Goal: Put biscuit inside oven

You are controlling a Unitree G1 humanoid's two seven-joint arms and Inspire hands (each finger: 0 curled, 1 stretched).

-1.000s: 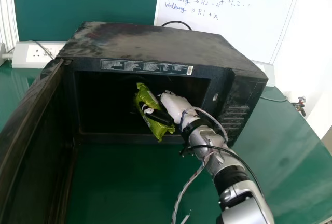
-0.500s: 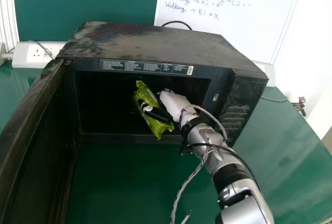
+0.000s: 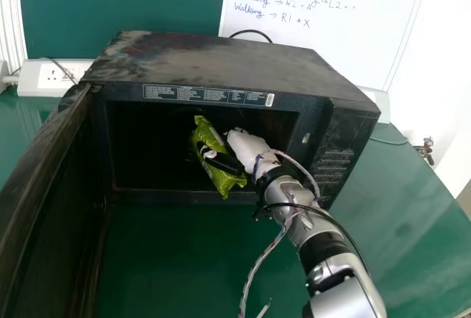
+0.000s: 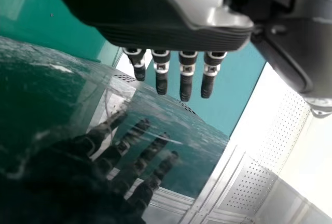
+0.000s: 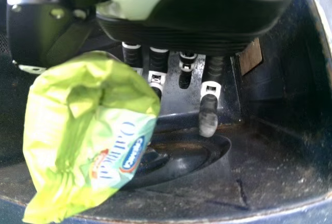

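Observation:
In the head view my right hand (image 3: 249,146) is at the oven's opening, its thumb across the green biscuit packet (image 3: 229,180). The packet is tilted in the mouth of the black oven (image 3: 221,59). The right wrist view shows the biscuit packet (image 5: 93,136) beside the right hand (image 5: 197,22), held on the thumb side, with part of the fingers behind it; the oven floor (image 5: 270,182) lies beyond. My left hand (image 4: 171,32) has straight fingers and holds nothing, beside a dark glossy surface that reflects it.
The oven door (image 3: 44,200) stands swung out on the left. A green table (image 3: 412,215) carries the oven. Behind are a socket box (image 3: 55,75) and a whiteboard (image 3: 324,23). Loose cables (image 3: 259,266) hang from the right arm.
The right forearm has shifted slightly to the left, and its loose cables with it. The packet has stayed nearly in place in the right hand.

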